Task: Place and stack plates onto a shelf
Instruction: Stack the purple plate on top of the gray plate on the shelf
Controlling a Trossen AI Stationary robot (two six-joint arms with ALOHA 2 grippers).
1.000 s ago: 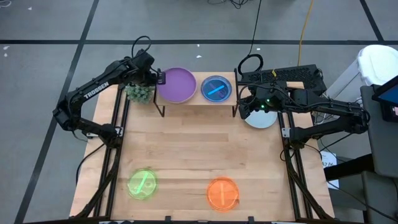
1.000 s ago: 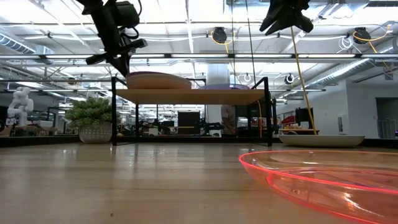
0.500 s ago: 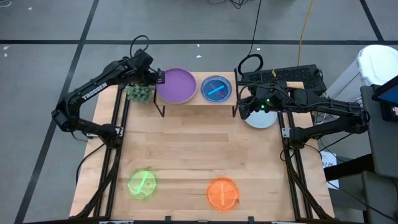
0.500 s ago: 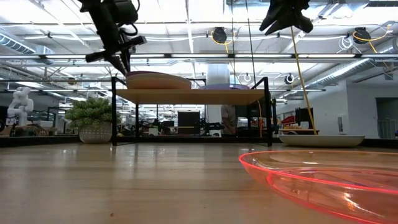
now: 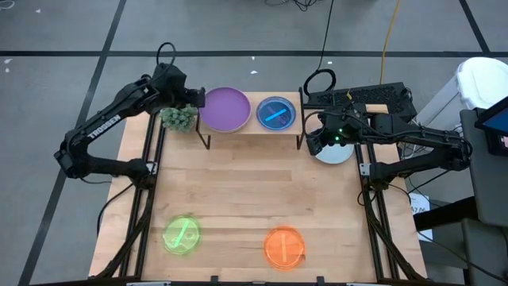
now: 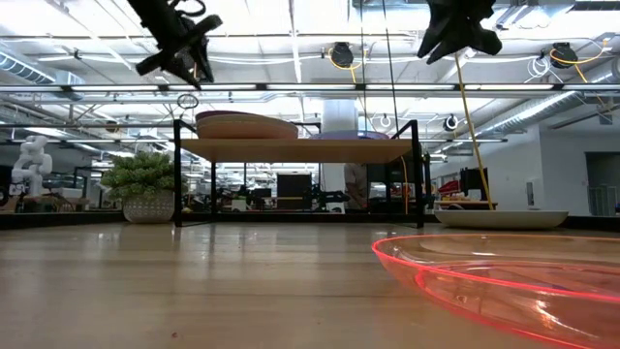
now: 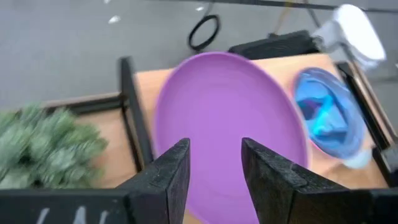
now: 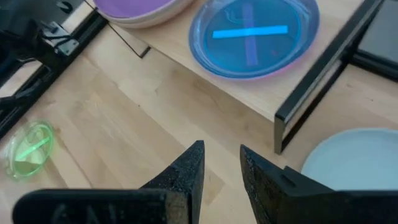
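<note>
A purple plate (image 5: 225, 109) (image 7: 230, 118) lies on the left half of the shelf (image 5: 250, 127), on top of a paler plate (image 6: 248, 129). A blue translucent plate (image 5: 276, 113) (image 8: 252, 34) sits on the right half. My left gripper (image 5: 197, 98) (image 7: 214, 165) hovers open just off the purple plate's left rim and above it, holding nothing. My right gripper (image 5: 314, 143) (image 8: 221, 168) hangs open and holds nothing, off the shelf's right end, over a pale grey-blue plate (image 5: 336, 152) on the table.
A small potted plant (image 5: 178, 117) stands by the shelf's left legs, under my left arm. A green plate (image 5: 182, 235) and an orange plate (image 5: 284, 247) lie near the table's front edge. Bare wood lies between them and the shelf.
My left gripper has opened. It has also risen. The purple plate stays where it lay on the shelf.
</note>
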